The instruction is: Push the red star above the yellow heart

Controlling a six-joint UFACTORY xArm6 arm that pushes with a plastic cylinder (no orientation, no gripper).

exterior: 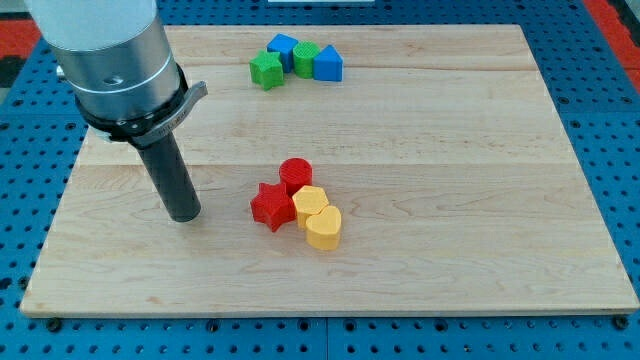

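Camera view shows the wooden counter (480,150) from a little above, with two groups of blocks on it. Near the middle, four blocks sit packed together: the red star (270,206) at the view's left of the group, a red cylinder (296,174) touching it at the upper right, a yellow block (309,204) just at the star's right, and a second yellow block (323,228) below that one. Which of the two yellow blocks is the heart I cannot tell from this angle. The star lies beside the yellow blocks, not above them, so I judge the task is not yet done. Because the red cylinder occupies the place over the yellow pair, the star is probably blocked there.

At the view's top a blue block (283,47), a green star (266,70), a green block (305,58) and a blue triangle (328,65) stand close together, well apart from the work.

The arm comes down from the view's top left, the rod upright. My tip (184,216) rests on the counter at the left of the red star, near but apart from it. There are no fingers on this arm, so nothing is held
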